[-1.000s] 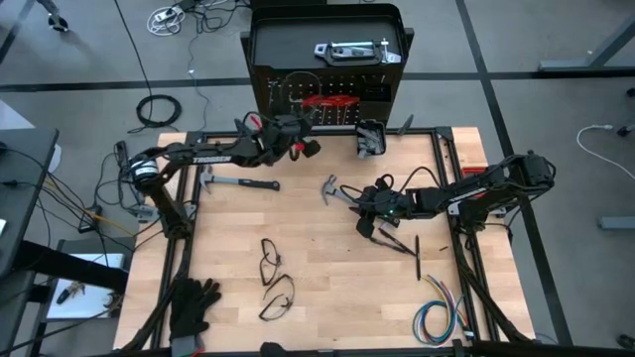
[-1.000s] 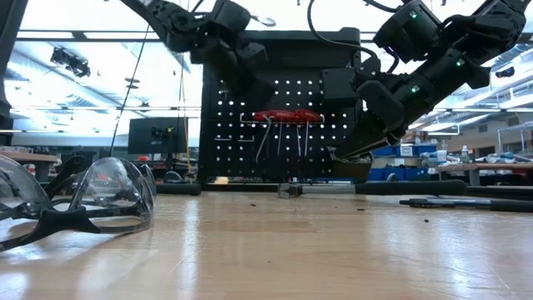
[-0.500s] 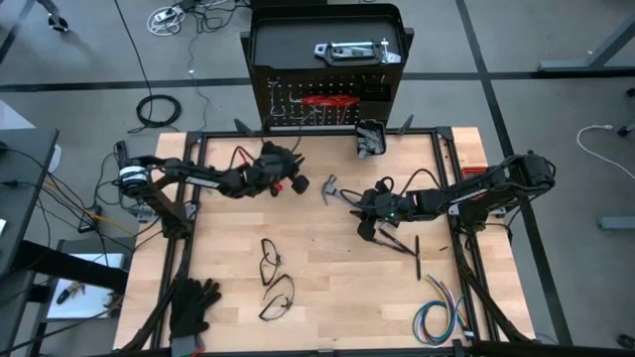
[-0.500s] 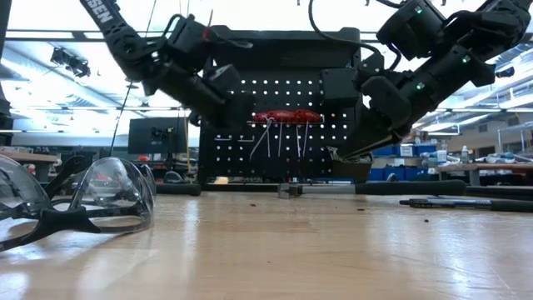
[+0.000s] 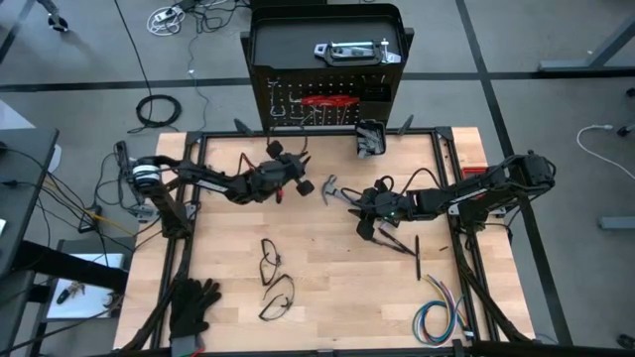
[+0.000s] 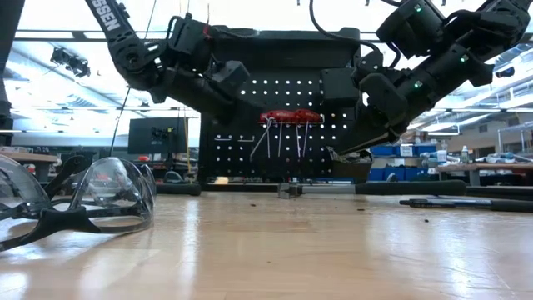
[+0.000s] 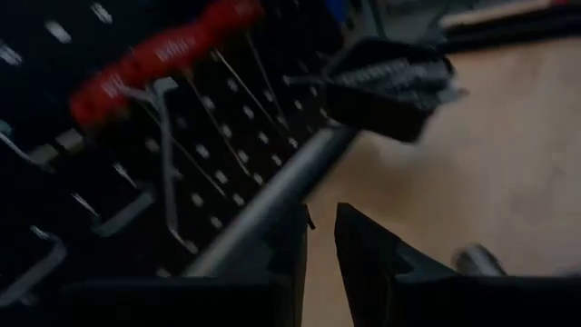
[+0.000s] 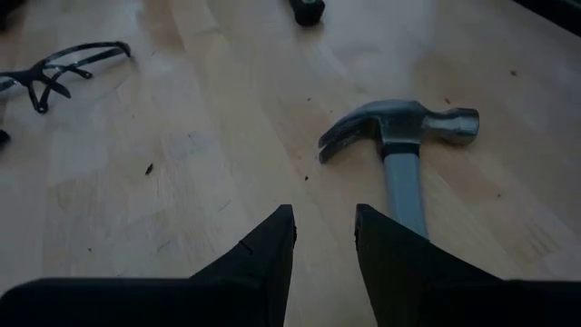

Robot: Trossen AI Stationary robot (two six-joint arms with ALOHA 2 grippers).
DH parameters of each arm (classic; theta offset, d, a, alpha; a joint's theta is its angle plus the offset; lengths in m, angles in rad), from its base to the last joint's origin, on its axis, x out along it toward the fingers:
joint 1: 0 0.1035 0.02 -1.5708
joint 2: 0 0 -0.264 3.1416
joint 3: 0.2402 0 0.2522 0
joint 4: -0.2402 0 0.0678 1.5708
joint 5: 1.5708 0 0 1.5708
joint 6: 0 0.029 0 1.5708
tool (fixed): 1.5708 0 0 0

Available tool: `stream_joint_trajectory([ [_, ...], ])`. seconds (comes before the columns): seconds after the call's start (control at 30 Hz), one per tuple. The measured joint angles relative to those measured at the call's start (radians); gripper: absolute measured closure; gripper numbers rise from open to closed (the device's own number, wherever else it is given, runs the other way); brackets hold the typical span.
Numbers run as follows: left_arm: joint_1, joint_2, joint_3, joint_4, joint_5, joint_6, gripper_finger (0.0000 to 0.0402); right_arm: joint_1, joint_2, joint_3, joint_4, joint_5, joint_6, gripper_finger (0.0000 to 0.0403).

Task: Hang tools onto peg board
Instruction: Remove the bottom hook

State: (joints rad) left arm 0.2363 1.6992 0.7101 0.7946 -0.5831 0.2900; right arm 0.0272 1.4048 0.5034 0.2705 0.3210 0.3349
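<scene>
The black peg board (image 5: 382, 99) stands upright at the table's far edge. Red-handled tools (image 5: 327, 100) hang from its hooks by their handles (image 7: 154, 59), and a small black bin (image 5: 370, 139) hangs at its foot. A steel hammer lies on the table with its head (image 5: 330, 188) left of my right gripper (image 5: 357, 202). In the right wrist view its neck (image 8: 404, 186) runs under one finger. That gripper is open above the table, nothing in its gap (image 8: 325, 238). My left gripper (image 5: 296, 181) hovers in front of the board, pointing at it, with a narrow empty gap (image 7: 320, 238).
Two pairs of safety glasses (image 5: 270, 260) (image 5: 278, 297) lie at the middle near side, large in the low view (image 6: 83, 200). Black gloves (image 5: 193, 302) sit at the near left corner and a coloured wire bundle (image 5: 437, 317) at the near right. A thin dark rod (image 5: 417, 260) lies beside the right arm.
My left gripper has drawn back from the peg board toward the table's near edge and sunk lower, its arm now lying low across the far left of the table. The red-handled tools stay hanging on the board. My right gripper has kept still.
</scene>
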Motion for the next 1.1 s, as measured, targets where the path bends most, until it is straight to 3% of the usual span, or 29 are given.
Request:
stream_joint_trajectory([
  [0.1,0.007,0.043,0.007,0.108,-0.004,0.071,0.0338,-0.002,0.0,0.0,0.006,0.0,-0.005,0.0275],
  [0.23,0.03,0.101,0.061,0.125,0.016,0.182,0.0326,-0.002,0.0,0.0,0.007,-0.005,-0.013,0.0275],
  [0.4,0.048,0.182,0.171,0.131,0.005,0.332,0.0277,-0.002,0.0,0.0,0.006,-0.007,-0.013,0.0275],
  [0.63,0.119,0.25,0.271,0.166,0.011,0.337,0.0216,-0.002,-0.001,0.0,-0.022,-0.007,-0.017,0.0275],
  [1.1,0.214,0.287,0.336,0.226,0.046,0.515,0.0208,-0.004,-0.117,-0.019,-0.223,0.139,0.03,0.0275],
])
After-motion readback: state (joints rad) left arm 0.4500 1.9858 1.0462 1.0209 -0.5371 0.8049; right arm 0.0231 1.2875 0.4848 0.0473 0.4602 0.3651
